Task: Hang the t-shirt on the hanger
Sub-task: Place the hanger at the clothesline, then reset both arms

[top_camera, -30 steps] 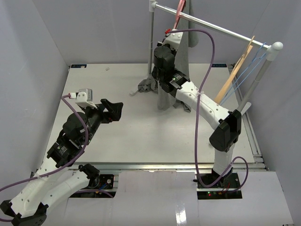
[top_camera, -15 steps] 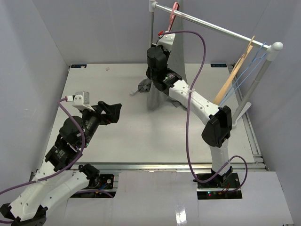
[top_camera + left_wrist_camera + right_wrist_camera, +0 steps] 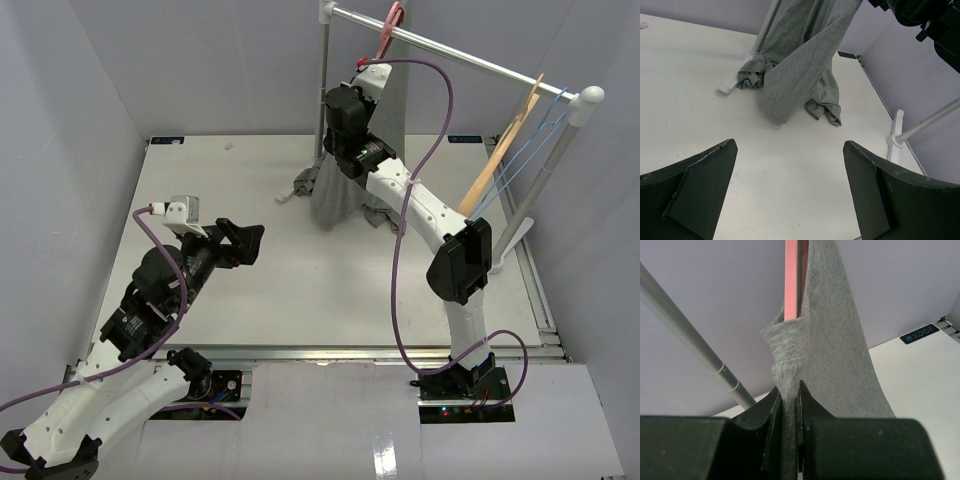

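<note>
Bright, even, diffuse light in all three views. Ahead of the left claw (image 3: pixel 790 145), the white table (image 3: pixel 790 195) is evenly lit, with faint soft shadow under the t-shirt (image 3: pixel 800 65). The black fingers (image 3: pixel 765 435) of the right claw (image 3: pixel 788 390), close to the lens, look slightly soft; the t-shirt just beyond them is sharp.
</note>
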Robot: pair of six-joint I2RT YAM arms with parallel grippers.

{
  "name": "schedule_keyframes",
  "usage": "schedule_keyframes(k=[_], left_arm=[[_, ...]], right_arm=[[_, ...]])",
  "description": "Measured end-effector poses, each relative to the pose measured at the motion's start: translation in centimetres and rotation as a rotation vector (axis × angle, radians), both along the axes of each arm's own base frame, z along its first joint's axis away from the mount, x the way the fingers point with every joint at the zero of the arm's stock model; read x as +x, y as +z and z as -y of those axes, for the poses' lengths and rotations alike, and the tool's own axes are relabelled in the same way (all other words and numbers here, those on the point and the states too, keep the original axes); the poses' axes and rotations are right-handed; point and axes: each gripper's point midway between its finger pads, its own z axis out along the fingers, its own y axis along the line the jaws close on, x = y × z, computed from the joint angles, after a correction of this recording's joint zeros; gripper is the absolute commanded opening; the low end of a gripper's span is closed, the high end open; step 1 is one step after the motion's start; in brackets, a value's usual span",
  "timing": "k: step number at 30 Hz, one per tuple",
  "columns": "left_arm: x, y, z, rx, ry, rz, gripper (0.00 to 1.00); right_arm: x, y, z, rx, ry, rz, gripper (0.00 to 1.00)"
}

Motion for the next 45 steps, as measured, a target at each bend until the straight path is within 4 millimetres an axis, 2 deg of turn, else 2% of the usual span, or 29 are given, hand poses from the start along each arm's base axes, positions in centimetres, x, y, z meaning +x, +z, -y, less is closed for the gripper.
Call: schedule_keyframes(k=[6, 11, 15, 16, 17, 18, 20, 22, 27, 31, 35, 37, 41, 45], left_arm=[[-0.1, 0.0, 0.1, -0.001, -0.009, 0.000, 0.98], [-0.2, -0.1, 0.0, -0.003, -0.008, 0.005, 0.98], [-0.4, 0.0, -0.1, -0.008, -0.009, 0.011, 0.98], [-0.4, 0.1, -0.2, -0.010, -0.008, 0.014, 0.98], [-0.4, 0.2, -0.2, -0.014, -0.009, 0.018, 0.98], [-0.5, 0.4, -0.1, -0.020, -0.012, 0.025, 0.98], [-0.5, 0.6, 0.1, -0.028, -0.026, 0.035, 0.98], [-0.6, 0.6, 0.5, -0.027, -0.046, 0.044, 0.98], [-0.3, 0.6, 1.2, 0.013, -0.082, 0.082, 0.98], [0.1, 0.5, 1.7, 0.026, -0.092, 0.098, 0.98], [0.6, 0.5, 3.2, 0.010, -0.140, 0.092, 0.98], [1.1, 0.0, 4.1, 0.005, -0.159, 0.073, 0.98], [2.0, -1.5, 6.4, -0.011, -0.223, 0.057, 0.98], [1.7, -5.2, 8.5, 0.005, -0.326, 0.025, 0.98]], right_arm=[[0.1, -0.4, -0.5, 0.029, 0.022, -0.002, 0.09], [0.1, -0.9, -1.2, 0.043, 0.054, -0.013, 0.27], [0.0, -1.4, -1.6, 0.050, 0.081, -0.029, 0.46], [0.0, -1.5, -1.6, 0.049, 0.087, -0.034, 0.54], [-0.2, -1.7, -1.6, 0.045, 0.098, -0.040, 0.79], [-0.5, -2.0, -1.5, 0.035, 0.106, -0.050, 0.95], [-1.1, -2.0, -1.4, 0.019, 0.131, -0.065, 0.90], [-1.5, -1.3, -1.5, 0.002, 0.163, -0.077, 0.90], [-3.3, 2.3, -1.2, -0.034, 0.240, -0.069, 0.90], [-6.2, 5.8, 0.6, -0.071, 0.273, -0.066, 0.90], [-9.5, 9.5, 3.2, -0.072, 0.282, -0.038, 0.90], [-11.0, 10.8, 4.5, -0.068, 0.288, -0.021, 0.90], [-13.5, 11.2, 6.1, -0.087, 0.323, -0.044, 0.90], [-14.6, 8.8, 4.9, -0.141, 0.412, -0.135, 0.90]])
